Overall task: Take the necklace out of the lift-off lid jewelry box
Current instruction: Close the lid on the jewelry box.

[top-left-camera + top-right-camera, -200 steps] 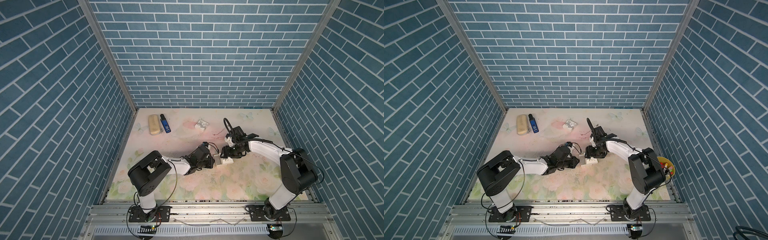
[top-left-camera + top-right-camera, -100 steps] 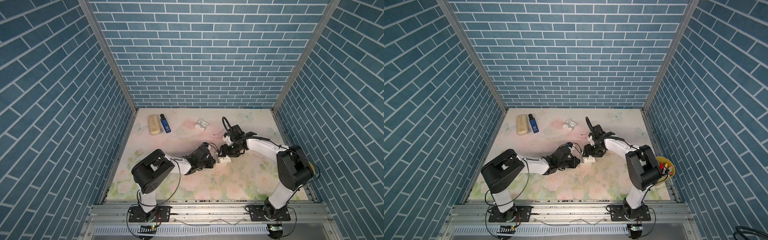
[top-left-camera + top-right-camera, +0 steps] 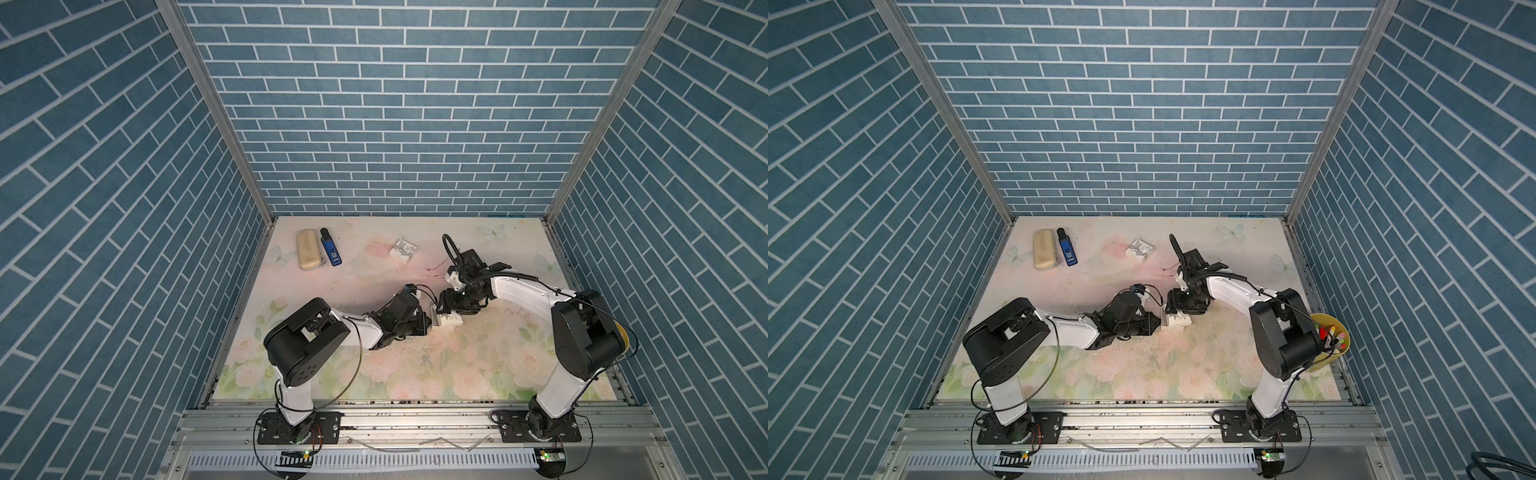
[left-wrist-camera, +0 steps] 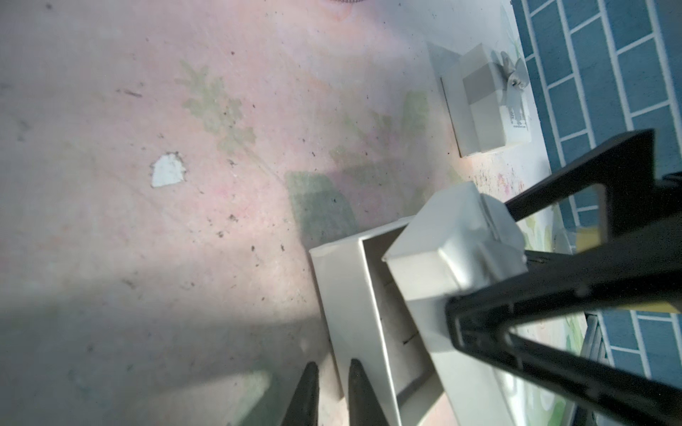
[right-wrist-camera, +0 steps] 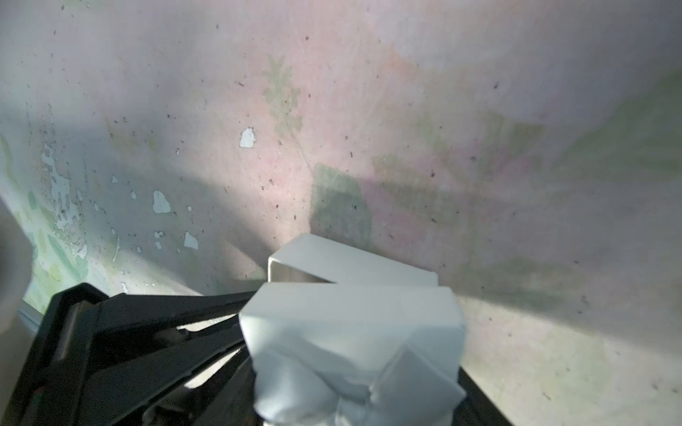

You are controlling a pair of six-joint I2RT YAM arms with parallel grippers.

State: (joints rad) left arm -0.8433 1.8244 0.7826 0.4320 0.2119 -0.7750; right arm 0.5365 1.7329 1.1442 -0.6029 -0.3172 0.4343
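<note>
Top views both showed one box [image 3: 436,319] on the table [image 3: 457,374] between two arms [image 3: 519,291], and one spare box [image 3: 403,251] well behind. Left wrist view: left jaws, narrow, were just outside the box's near wall, its long axis running away from them; no necklace showed, the one lid [image 4: 454,243] overhanging the inside. Right wrist view: right jaws gripped that lid, tilted.
</note>
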